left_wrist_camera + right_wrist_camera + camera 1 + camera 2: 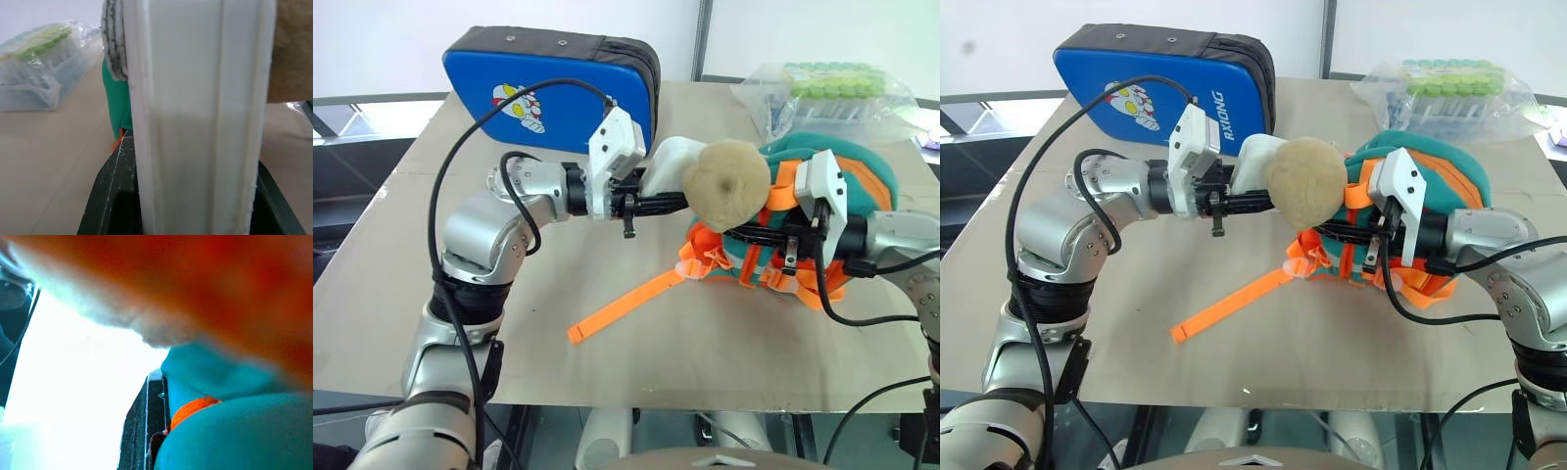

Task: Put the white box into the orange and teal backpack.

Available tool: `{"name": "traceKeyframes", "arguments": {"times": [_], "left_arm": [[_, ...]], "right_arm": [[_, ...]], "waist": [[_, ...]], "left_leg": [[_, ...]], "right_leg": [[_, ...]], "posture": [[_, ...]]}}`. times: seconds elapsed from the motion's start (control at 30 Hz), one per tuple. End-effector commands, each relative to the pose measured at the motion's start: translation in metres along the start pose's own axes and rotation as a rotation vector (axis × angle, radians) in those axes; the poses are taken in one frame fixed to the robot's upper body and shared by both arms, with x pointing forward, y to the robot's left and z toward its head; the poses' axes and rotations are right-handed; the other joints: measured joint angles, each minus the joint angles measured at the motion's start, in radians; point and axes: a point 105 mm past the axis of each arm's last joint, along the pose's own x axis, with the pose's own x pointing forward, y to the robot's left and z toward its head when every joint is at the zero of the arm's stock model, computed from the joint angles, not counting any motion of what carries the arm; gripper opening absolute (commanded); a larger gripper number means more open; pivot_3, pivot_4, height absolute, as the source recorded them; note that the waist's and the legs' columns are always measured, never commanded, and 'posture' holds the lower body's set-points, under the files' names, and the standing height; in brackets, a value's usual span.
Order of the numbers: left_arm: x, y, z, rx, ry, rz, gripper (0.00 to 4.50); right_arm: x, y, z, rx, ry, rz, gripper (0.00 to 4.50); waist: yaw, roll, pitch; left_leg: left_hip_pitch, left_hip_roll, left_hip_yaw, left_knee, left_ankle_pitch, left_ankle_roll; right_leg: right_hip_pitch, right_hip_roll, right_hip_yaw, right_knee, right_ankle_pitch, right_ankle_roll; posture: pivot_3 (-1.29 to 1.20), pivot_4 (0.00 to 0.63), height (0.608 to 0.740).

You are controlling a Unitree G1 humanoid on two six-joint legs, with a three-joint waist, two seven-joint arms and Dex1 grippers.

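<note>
Nearest the head camera, one loose orange webbing strap point(625, 301) trailed from the pack across the tan tabletop point(401, 294) toward the front edge. One flat white plastic box with rounded corners point(668, 168) was held clear of the table, clamped edge-on between the two black fingers of the left gripper point(658, 203), as the left wrist view showed. Its far end lay against, or just behind, the single round tan plush charm point(735, 180); contact could not be confirmed. One small orange and teal fabric backpack point(867, 184) sat just beyond the charm, on the right half of the table. The right gripper point(756, 238) had its fingers pressed together on the backpack's orange and teal front fabric, apparently holding the pack steady or its mouth open.

Step in hand, by judgement: carrying the box to the backpack opening. The next move called for clearing the charm and steering the box's leading end into the mouth, which was hidden from view.

Farther back stood one large blue padded case with a cartoon figure point(538, 98) and one clear plastic bag of green-capped tubes point(827, 90).
</note>
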Motion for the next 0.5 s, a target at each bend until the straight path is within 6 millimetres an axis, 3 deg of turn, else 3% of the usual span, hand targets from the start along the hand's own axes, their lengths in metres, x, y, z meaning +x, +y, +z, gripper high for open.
{"name": "traceKeyframes", "arguments": {"times": [0.03, 0.17, 0.3, 0.4, 0.5], "left_arm": [[-0.017, -0.042, 0.021, -0.091, -0.109, -0.341, 1.16], [-0.043, -0.041, 0.023, -0.124, -0.065, -0.368, 1.16], [-0.043, -0.033, 0.028, -0.085, -0.057, -0.319, 1.16], [-0.020, -0.033, 0.019, -0.023, -0.007, -0.312, 1.16], [0.023, -0.024, 0.008, 0.065, 0.027, -0.230, 1.16]], "right_arm": [[-0.012, 0.003, 0.003, -0.039, -0.030, 0.003, 0.07], [-0.018, 0.003, 0.001, -0.046, -0.026, 0.000, 0.07], [-0.016, 0.009, 0.013, -0.057, -0.073, 0.056, 0.07], [-0.014, 0.013, 0.019, -0.056, -0.093, 0.093, 0.07], [-0.008, 0.015, 0.028, -0.064, -0.116, 0.119, 0.07]], "waist": [[-0.006, 0.000, 0.000], [-0.012, 0.000, 0.000], [-0.006, 0.000, 0.000], [-0.002, 0.000, 0.000], [0.008, 0.000, 0.000]], "left_leg": [[0.000, 0.000, 0.000, 0.000, 0.000, 0.000], [0.001, 0.001, 0.000, 0.000, 0.000, 0.000], [0.001, 0.001, 0.001, 0.001, 0.000, 0.000], [0.000, 0.001, 0.000, 0.003, 0.000, 0.000], [0.000, 0.000, 0.000, 0.004, 0.000, 0.000]], "right_leg": [[0.000, 0.000, 0.000, 0.000, 0.000, 0.000], [0.000, 0.001, 0.000, 0.000, 0.000, 0.000], [0.000, 0.001, 0.000, 0.000, 0.000, 0.000], [0.001, 0.001, 0.000, 0.000, 0.000, 0.000], [0.002, 0.000, 0.000, 0.000, 0.000, 0.000]], "posture": [[0.00, 0.150, 0.740], [0.00, 0.150, 0.740], [0.00, 0.150, 0.740], [0.00, 0.150, 0.740], [0.00, 0.150, 0.740]]}}
